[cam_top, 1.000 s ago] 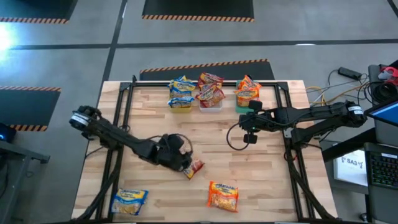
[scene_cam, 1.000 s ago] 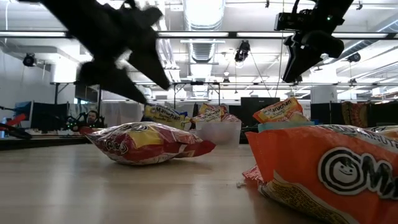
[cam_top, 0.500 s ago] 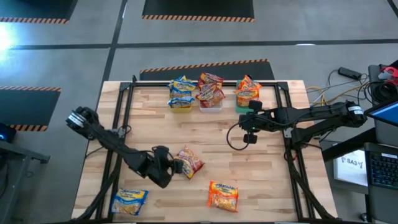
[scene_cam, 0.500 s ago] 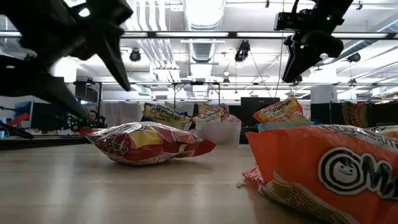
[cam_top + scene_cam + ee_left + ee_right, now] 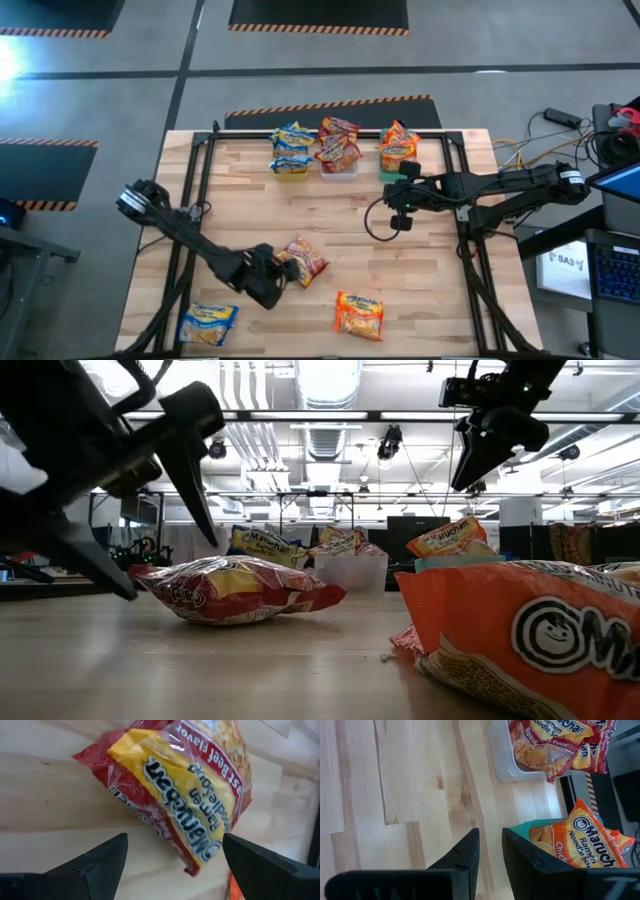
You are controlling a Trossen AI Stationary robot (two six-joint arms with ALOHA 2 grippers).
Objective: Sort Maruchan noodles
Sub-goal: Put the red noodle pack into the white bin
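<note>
A red Maruchan packet [image 5: 305, 260] lies flat on the table near its middle, also in the low view [image 5: 235, 590] and the left wrist view [image 5: 185, 785]. My left gripper [image 5: 281, 270] is open and low, just to the packet's near-left; its fingers [image 5: 107, 860] point at the packet and touch nothing. An orange packet [image 5: 358, 315] and a blue-and-yellow packet [image 5: 207, 323] lie near the table's near edge. My right gripper [image 5: 403, 212] hangs slightly open above the table near the green bin [image 5: 520, 827], holding nothing.
Three bins stand in a row at the far edge: a yellow one [image 5: 290, 168] with blue-and-yellow packets, a clear one [image 5: 338, 170] with red packets, and the green one [image 5: 392, 172] with orange packets. A black cable loops below my right arm [image 5: 375, 225].
My left gripper has drawn back from over the red packet toward the table's near-left and come down lower. The packet, partly covered by it before, now lies mostly in view and has stayed where it was. My right arm has kept still.
</note>
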